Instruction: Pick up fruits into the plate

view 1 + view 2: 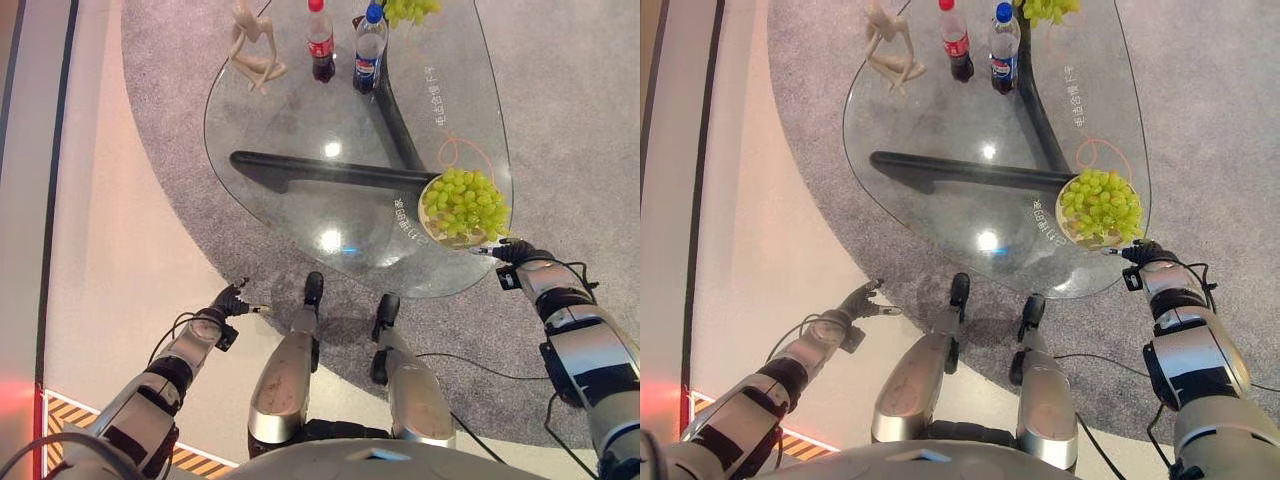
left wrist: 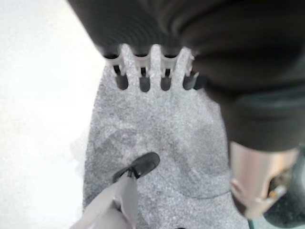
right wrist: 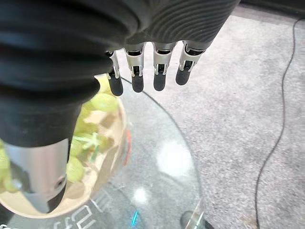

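A tan plate (image 1: 432, 228) heaped with green grapes (image 1: 465, 203) stands on the near right part of the glass table (image 1: 290, 215). A second bunch of green grapes (image 1: 410, 10) lies at the table's far edge. My right hand (image 1: 512, 252) hovers just at the plate's near right side, open, its fingers (image 3: 159, 78) straight above the glass and holding nothing; the plate (image 3: 71, 202) and grapes (image 3: 97, 117) show beside its thumb. My left hand (image 1: 232, 298) hangs low at the left over the floor, open and empty, with straight fingers (image 2: 143, 81).
A wooden figure (image 1: 252, 45), a red-capped cola bottle (image 1: 320, 45) and a blue-capped bottle (image 1: 369, 50) stand at the table's far side. A dark base (image 1: 330, 172) runs under the glass. Grey carpet (image 1: 560, 120) surrounds the table.
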Available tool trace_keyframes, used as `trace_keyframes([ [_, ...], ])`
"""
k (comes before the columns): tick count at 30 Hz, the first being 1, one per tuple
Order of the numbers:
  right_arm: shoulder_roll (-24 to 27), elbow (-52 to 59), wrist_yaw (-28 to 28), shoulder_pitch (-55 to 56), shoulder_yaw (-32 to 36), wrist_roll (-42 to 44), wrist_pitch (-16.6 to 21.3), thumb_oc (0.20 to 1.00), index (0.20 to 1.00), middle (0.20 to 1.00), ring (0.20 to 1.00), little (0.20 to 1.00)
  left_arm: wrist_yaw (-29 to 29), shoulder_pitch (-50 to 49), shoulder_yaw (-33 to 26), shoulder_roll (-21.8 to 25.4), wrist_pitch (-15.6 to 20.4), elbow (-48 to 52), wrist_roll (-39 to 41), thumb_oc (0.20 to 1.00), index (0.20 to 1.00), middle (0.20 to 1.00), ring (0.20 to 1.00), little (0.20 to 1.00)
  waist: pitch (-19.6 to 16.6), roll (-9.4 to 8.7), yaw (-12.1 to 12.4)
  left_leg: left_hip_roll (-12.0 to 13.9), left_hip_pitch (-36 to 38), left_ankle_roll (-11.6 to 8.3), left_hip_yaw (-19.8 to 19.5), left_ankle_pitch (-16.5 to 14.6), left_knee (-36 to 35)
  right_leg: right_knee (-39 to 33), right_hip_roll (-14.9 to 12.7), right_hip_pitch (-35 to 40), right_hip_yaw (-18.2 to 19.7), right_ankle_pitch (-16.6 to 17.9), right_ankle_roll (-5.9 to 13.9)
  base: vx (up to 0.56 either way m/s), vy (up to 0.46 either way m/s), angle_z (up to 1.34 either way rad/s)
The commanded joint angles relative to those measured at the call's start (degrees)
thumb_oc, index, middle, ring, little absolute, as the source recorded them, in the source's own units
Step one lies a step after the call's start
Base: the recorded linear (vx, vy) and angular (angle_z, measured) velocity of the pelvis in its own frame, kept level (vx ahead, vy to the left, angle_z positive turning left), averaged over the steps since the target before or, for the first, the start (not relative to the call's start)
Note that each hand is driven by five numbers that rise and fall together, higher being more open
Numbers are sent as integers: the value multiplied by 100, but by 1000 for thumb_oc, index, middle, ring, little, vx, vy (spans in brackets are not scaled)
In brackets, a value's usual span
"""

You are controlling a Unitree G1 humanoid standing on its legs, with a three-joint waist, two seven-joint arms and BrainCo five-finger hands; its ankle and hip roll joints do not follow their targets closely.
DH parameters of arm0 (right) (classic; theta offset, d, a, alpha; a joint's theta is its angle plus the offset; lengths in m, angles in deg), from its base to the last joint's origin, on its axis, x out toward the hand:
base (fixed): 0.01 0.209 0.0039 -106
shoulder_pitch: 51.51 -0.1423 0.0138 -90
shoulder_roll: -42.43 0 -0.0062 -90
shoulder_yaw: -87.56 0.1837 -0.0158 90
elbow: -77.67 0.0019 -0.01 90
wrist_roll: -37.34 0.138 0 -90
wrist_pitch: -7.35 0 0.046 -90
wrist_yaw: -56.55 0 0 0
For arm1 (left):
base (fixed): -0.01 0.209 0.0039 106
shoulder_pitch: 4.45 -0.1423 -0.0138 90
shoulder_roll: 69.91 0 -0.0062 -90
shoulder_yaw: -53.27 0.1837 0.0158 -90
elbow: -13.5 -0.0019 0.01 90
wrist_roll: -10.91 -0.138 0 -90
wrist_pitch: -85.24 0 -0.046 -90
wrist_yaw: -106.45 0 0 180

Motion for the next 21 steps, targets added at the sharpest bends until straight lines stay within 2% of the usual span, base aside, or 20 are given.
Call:
trace_keyframes([
  [1,-325,68,46,583,-72,592,388,1000,1000,1000,1000,1000,137,-199,-81,-297,79,-486,150,1000,1000,1000,1000,1000,-709,-419,-47,-135,255,146,503,-1298,427,581,-213,-307,195,-486,218,65,18,0],
  [4,-927,136,555,1664,282,1236,1043,1000,1000,1000,1000,1000,410,-542,-398,-505,-111,-652,320,1000,1000,1000,1000,1000,-1105,-521,-104,-115,538,167,566,-1352,377,512,-199,-10,264,-518,220,110,14,-1],
  [6,-1202,101,695,2090,359,1405,1309,1000,1000,1000,1000,1000,461,-711,-526,-626,-163,-779,351,1000,1000,1000,1000,1000,-1281,-554,-131,-110,671,179,595,-1377,351,477,-197,133,285,-535,226,140,3,-7],
  [8,-1575,5,813,2529,440,1598,1392,1000,1000,1000,1000,1000,566,-931,-741,-780,-190,-972,449,1000,1000,1000,1000,1000,-1532,-588,-200,-108,851,187,627,-1404,309,424,-183,311,322,-552,224,166,12,-5],
  [14,-2086,-329,903,3215,604,1564,1405,1000,1000,1000,1000,1000,715,-1352,-1116,-1094,-342,-1264,479,1000,1000,1000,1000,1000,-2007,-531,-354,-120,1255,220,741,-1491,195,324,-148,672,420,-612,210,149,49,-14],
  [21,-2268,-572,1144,3606,629,955,1173,1000,1000,1000,1000,1000,823,-1667,-1273,-1276,-593,-1403,553,1000,1000,1000,1000,1000,-2239,-381,-562,-142,1611,271,878,-1606,99,240,-119,992,565,-707,187,63,62,-15],
])
